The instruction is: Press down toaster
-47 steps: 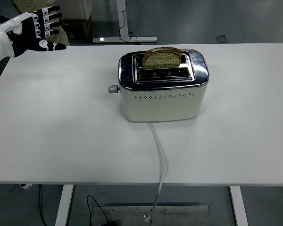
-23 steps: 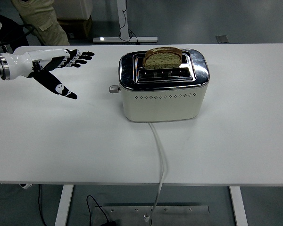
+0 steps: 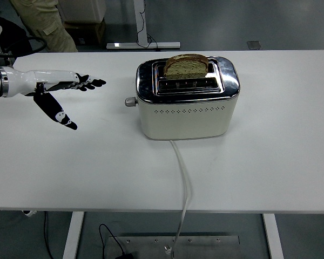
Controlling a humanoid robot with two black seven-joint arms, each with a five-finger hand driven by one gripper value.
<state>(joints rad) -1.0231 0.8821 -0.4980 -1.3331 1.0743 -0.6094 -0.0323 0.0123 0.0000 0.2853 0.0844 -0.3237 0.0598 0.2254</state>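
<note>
A cream toaster (image 3: 186, 114) with a chrome top stands at the middle of the white table (image 3: 70, 167). A slice of brown bread (image 3: 186, 66) sticks up from its rear slot; the front slot holds nothing. The round lever knob (image 3: 129, 101) juts from the toaster's left end, in its raised position. My left hand (image 3: 70, 94) hovers over the table to the left of the knob, fingers spread and pointing right, thumb hanging down, holding nothing. A clear gap separates the fingertips from the knob. The right arm is out of view.
A white power cord (image 3: 182, 172) runs from the toaster's front over the table's near edge. A person's legs in khaki trousers (image 3: 40, 21) stand beyond the far left corner. Table legs and cables show on the floor behind.
My left hand has come down from the far left corner toward the table and turned, its fingers still spread; the toaster and bread have not moved.
</note>
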